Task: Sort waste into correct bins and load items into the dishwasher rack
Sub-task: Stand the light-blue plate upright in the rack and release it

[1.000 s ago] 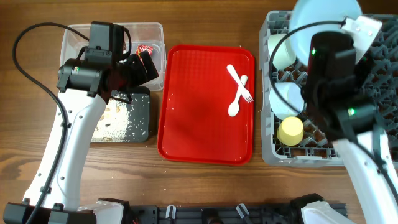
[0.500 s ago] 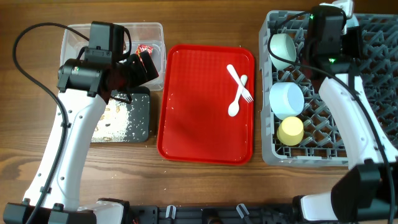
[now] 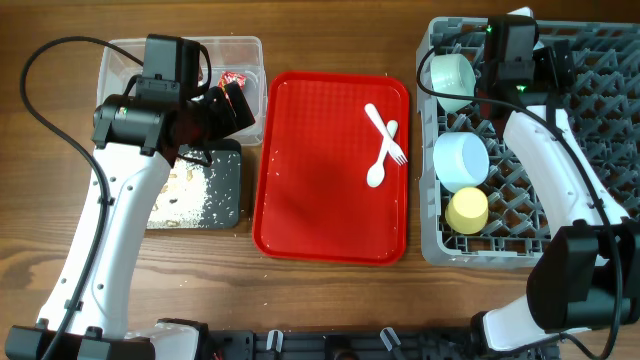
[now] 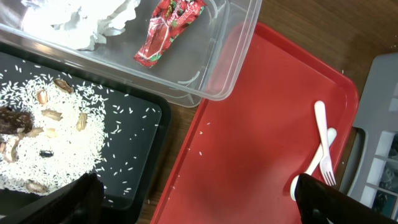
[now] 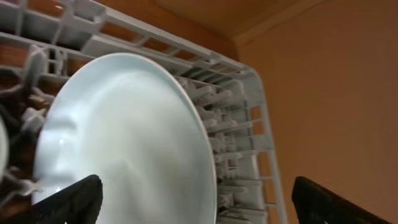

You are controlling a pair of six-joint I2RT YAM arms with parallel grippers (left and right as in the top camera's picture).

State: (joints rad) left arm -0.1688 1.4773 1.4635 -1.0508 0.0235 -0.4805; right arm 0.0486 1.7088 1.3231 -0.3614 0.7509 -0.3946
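Two white robot arms work over a wooden table (image 3: 330, 290).

Your left gripper (image 4: 196, 200) hangs released, its fingers spread wide with nothing between them. It is above the spot where the clear plastic tub (image 4: 239, 50) meets the black tray-bin (image 4: 143, 130). In the tub lie the crumpled white tissue (image 4: 81, 18) and the shiny red snack wrapper (image 4: 169, 28), near each other but apart. The tray-bin sits just beside the tub and holds a scatter of white rice with brownish food scraps (image 4: 43, 115) on it.

The flat red serving tray (image 3: 320, 180) sits between the bins and the grey dishwasher rack (image 3: 610, 90). On the tray's right half, the white plastic fork (image 3: 378, 120) and the white plastic spoon (image 3: 375, 178) lie crossed and touching (a few stray rice grains dot the tray's left side).

Down the rack's left side sit the mint-green bowl (image 3: 452, 78) at the far end, the pale blue bowl (image 3: 460, 158) in the middle, and the small yellow cup (image 3: 467, 210) at the near end.

Your right gripper (image 5: 199, 202) is over the rack's far edge, fingers wide apart and clasping nothing. Its wrist camera shows the pale blue plate (image 5: 124, 137) standing on edge among the pegs, just ahead of the fingers. Whether a finger touches it cannot be told.
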